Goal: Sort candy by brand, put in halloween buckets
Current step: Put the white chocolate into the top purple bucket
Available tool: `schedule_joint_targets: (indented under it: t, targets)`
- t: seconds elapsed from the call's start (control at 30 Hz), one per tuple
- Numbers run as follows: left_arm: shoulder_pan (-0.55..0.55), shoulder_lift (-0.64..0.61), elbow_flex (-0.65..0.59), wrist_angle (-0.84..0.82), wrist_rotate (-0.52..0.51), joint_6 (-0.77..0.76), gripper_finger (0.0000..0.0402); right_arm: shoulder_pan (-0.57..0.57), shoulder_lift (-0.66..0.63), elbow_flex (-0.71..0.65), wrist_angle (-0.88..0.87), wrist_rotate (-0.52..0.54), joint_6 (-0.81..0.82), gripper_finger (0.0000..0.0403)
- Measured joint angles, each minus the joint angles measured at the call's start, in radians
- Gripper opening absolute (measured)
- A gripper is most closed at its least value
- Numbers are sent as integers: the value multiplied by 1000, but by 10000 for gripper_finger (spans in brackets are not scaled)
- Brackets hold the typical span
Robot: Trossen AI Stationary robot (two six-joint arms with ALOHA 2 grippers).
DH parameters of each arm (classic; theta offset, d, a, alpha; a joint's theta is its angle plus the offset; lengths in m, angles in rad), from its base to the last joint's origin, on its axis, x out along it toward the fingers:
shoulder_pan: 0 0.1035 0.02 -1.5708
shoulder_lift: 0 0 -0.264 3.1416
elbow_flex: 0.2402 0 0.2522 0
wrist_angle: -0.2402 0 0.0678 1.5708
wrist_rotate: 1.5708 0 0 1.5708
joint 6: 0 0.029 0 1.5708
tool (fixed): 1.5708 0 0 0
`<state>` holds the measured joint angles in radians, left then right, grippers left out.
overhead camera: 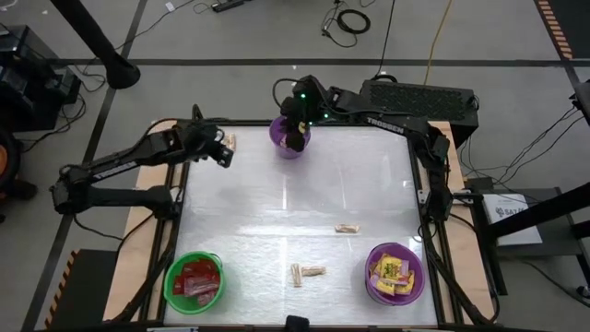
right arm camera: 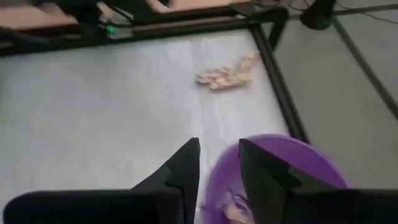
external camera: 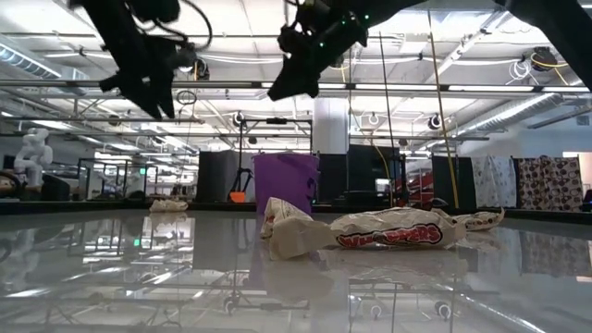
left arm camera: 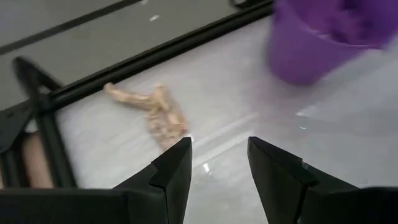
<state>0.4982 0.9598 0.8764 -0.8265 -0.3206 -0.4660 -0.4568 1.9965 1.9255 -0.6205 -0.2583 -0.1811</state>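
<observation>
Right end effector [overhead camera: 294,138] hangs parted, empty, over the far pail [overhead camera: 289,148]; left end effector [overhead camera: 222,155] (parted) may nudge the toffee [left arm camera: 155,112] off-edge.

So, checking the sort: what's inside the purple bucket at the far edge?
Round purple plastic bucket: a pale tan wrapped piece shows inside; the right gripper above hides the rest.

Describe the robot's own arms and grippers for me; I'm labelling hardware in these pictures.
Two dark, near-black jointed arms. The right arm carries pale lettering along one link and small green lights near its wrist. The left gripper and right gripper each end in two black, wedge-shaped fingers with flat inner faces.
</observation>
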Motion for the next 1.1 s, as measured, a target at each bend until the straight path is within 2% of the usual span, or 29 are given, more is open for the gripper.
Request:
schedule_joint_targets:
  t: [0.37, 0.57, 0.8, 0.97, 1.1]
  targets:
    - [223, 337, 0, 40, -2, 55, 164, 19, -14, 0, -9, -10, 158, 105]
    - [283, 521, 0, 22, 1, -25, 164, 26, -14, 0, 1, -9, 244, 105]
    - [290, 620, 0, 114, 16, -46, 164, 38, -14, 0, 0, -4, 281, 105]
    - [292, 645, 0, 143, 36, -46, 164, 47, -13, 0, -10, -7, 294, 105]
    - [294, 653, 1, 166, 90, -51, 164, 50, -13, 0, -32, -5, 294, 105]
